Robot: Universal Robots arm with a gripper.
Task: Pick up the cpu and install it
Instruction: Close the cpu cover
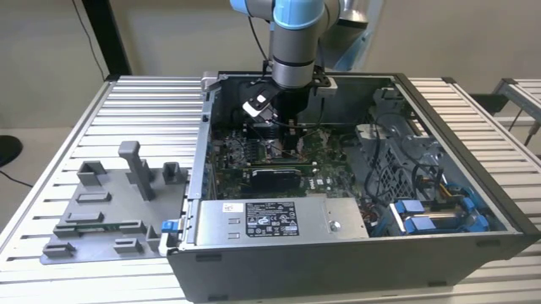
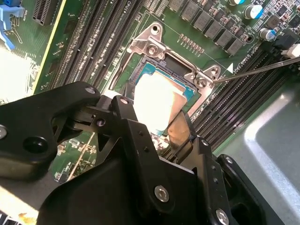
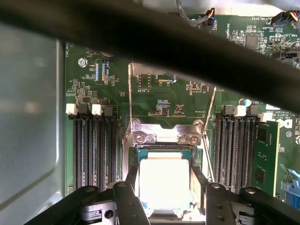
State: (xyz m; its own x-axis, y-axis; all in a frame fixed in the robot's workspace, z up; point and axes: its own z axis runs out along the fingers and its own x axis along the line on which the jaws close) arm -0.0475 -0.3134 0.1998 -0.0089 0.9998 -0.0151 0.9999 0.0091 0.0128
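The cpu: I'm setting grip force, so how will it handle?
The cpu is a flat square with a metal top, so probably stiff. Its bright glare suggests a smooth, possibly slippery surface. Small and thin, it is likely light.

Colour key. The cpu [image 3: 164, 180] is showing a pale silver-white top edged in teal; the socket frame [image 3: 164, 133] is gleaming bare silver. The board [image 3: 159, 98] is showing green, speckled with small dark components, and the memory slots [image 3: 93, 145] are running as black stripes capped by white latches [image 3: 96, 109]. The gripper [image 3: 165, 185] is appearing matte black (silver screw heads [image 2: 161, 193] are dotting it). In the exterior view, the arm [image 1: 296, 57] is wearing grey with a light-blue joint [image 1: 287, 9], the case [image 1: 338, 266] is reading dark grey, the power supply [image 1: 338, 218] is showing silver with a black-and-white label [image 1: 272, 220], and the table [image 1: 152, 107] is presenting pale ribbed slats.
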